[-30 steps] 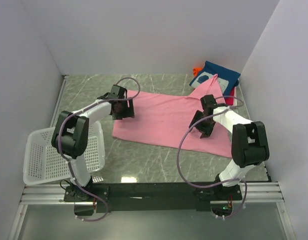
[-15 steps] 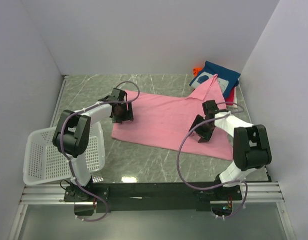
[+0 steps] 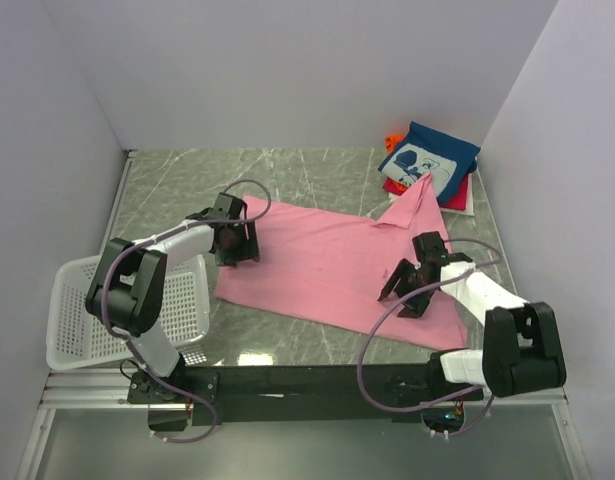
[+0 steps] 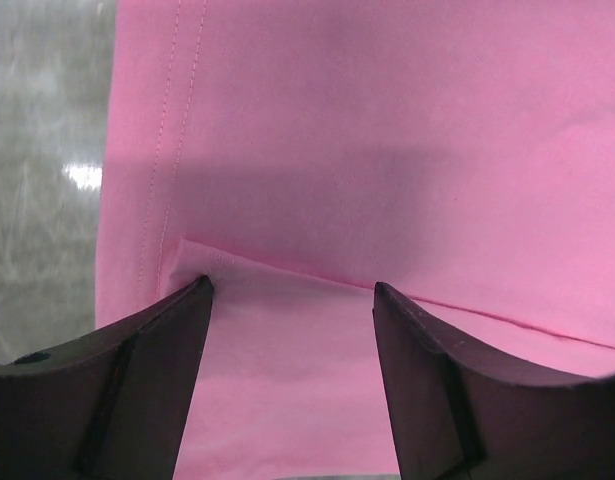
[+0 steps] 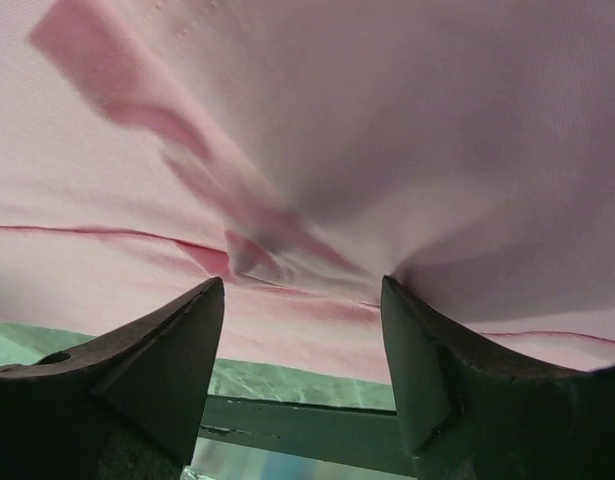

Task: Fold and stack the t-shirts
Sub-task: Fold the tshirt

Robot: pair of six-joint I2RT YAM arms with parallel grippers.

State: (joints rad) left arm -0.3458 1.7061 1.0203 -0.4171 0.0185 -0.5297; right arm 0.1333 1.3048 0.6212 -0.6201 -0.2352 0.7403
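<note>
A pink t-shirt (image 3: 332, 262) lies spread flat across the middle of the green marble table. My left gripper (image 3: 237, 243) rests on its left hem; in the left wrist view (image 4: 292, 290) the jaws stand apart over the pink cloth (image 4: 387, 150), beside a small turned-up fold. My right gripper (image 3: 405, 290) rests on the shirt's right part; in the right wrist view (image 5: 302, 290) the jaws stand apart over wrinkled pink cloth (image 5: 387, 120) near its edge. A pile of folded shirts, blue (image 3: 429, 160) on top, lies at the back right corner.
A white plastic basket (image 3: 77, 325) sits at the near left, beside the left arm. White walls close in the table on the left, back and right. The dark rail (image 3: 317, 380) with the arm bases runs along the near edge.
Both grippers have moved toward the near edge, and the pink shirt has slid with them, away from the folded pile. The shirt's right sleeve is still folded over.
</note>
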